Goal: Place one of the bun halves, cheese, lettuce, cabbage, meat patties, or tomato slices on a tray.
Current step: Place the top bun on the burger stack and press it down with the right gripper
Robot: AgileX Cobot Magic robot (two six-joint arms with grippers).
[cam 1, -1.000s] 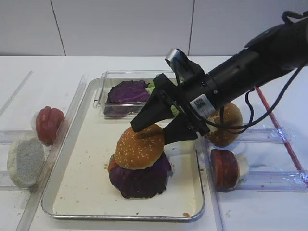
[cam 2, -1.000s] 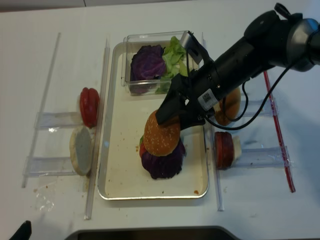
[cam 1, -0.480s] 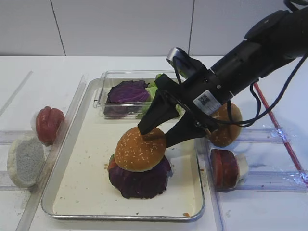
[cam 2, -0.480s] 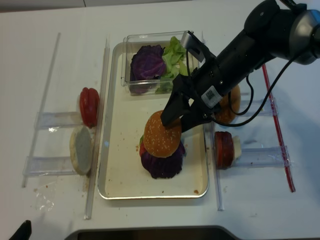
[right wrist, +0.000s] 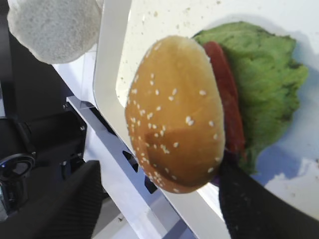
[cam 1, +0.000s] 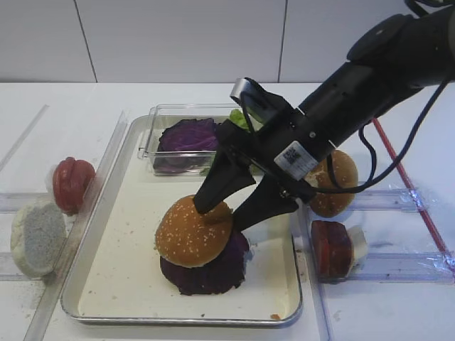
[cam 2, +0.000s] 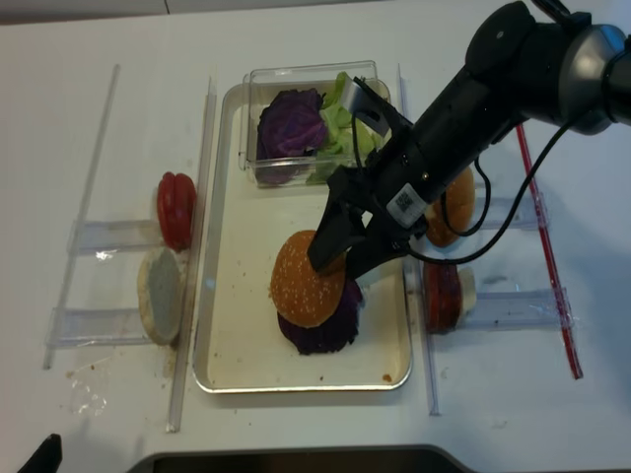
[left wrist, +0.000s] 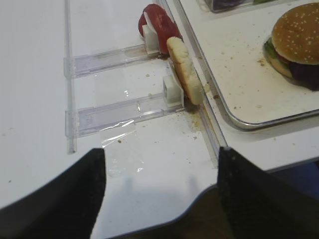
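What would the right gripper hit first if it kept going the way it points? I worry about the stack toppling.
Most likely the sesame bun top. The right gripper points down and left with its open fingers straddling the bun's back right edge, on the stack in the tray. Depth is hard to judge.

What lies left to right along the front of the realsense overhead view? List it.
Pale floury bun half → tray's left rim → sesame bun top on the purple cabbage → red slice in the right rack → red strip.
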